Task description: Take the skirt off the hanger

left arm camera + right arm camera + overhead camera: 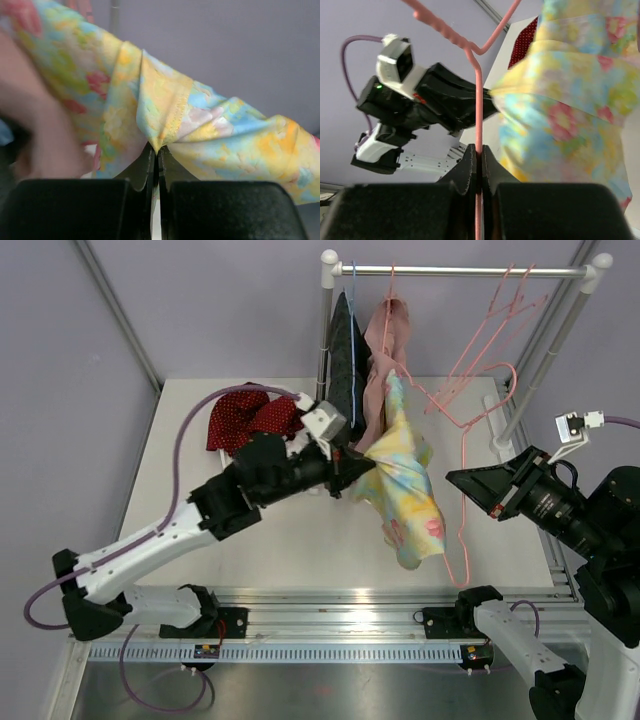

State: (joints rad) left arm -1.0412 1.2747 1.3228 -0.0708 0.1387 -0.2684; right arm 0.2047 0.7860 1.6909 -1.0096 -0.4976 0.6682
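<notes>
Two tools clamped — left tool (155,151) on skirt (405,478), right tool (479,151) on hanger (478,100) — white table (300,525), lilac walls (200,300).

Bright, even overhead light, with glare along the bench (290,540) near rail. The left wrist view blurs at left; the skirt (165,115) seam is sharp.

Top: high behind arm bases (205,620), facing rail (460,270). Wrists: close over left claw (156,150), right claw (479,150); all apparently share skirt (405,480).
</notes>
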